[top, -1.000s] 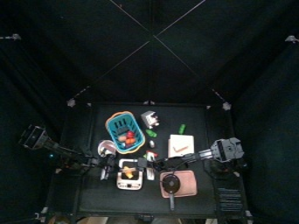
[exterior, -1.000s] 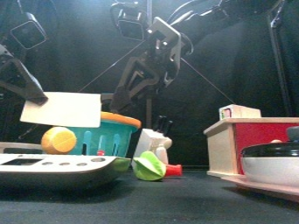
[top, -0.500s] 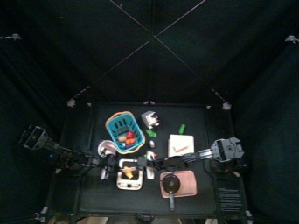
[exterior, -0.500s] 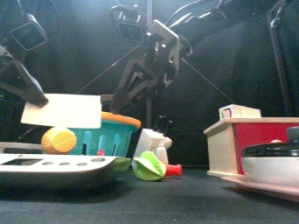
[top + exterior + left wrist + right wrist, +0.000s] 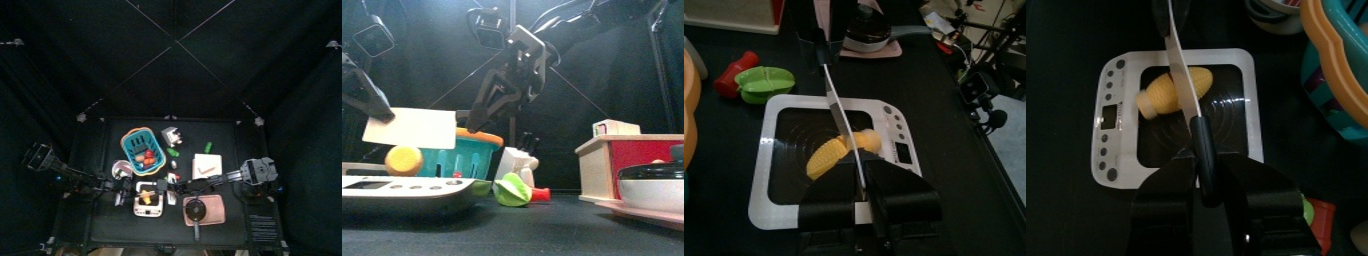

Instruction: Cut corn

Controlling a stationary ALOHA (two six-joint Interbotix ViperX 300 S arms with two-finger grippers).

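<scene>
The left arm's jaws (image 5: 865, 197) are pinched close around a thin, pale, flat rectangular knife blade (image 5: 834, 100). Its wrist view sees the blade edge-on, running out from between them. From the table's front edge the same blade (image 5: 409, 127) shows broadside as a pale rectangle, slightly tilted. It hangs directly above the flat white kitchen scale with a black weighing plate (image 5: 396, 185).

The corn (image 5: 402, 159), a short yellow-orange oblong cob, lies on the scale's black plate, right under the blade's lower edge. I cannot tell whether the edge touches it. In the left wrist view the corn (image 5: 838, 157) lies slantwise on the plate of the scale (image 5: 784, 110), with the blade crossing over it. In the right wrist view the corn (image 5: 1173, 88) is near the middle of the plate of the scale (image 5: 1109, 110).

Behind the scale stands a teal plastic basket with an orange rim (image 5: 469, 155). Just beside the scale lies a small green toy piece (image 5: 512, 190).

The right arm reaches across to the scale. Its jaws (image 5: 1200, 162) are also drawn in tight, around the dark handle end of the blade (image 5: 1177, 60). Well apart from the scale stands a red box with a pale wooden top (image 5: 629, 160).
</scene>
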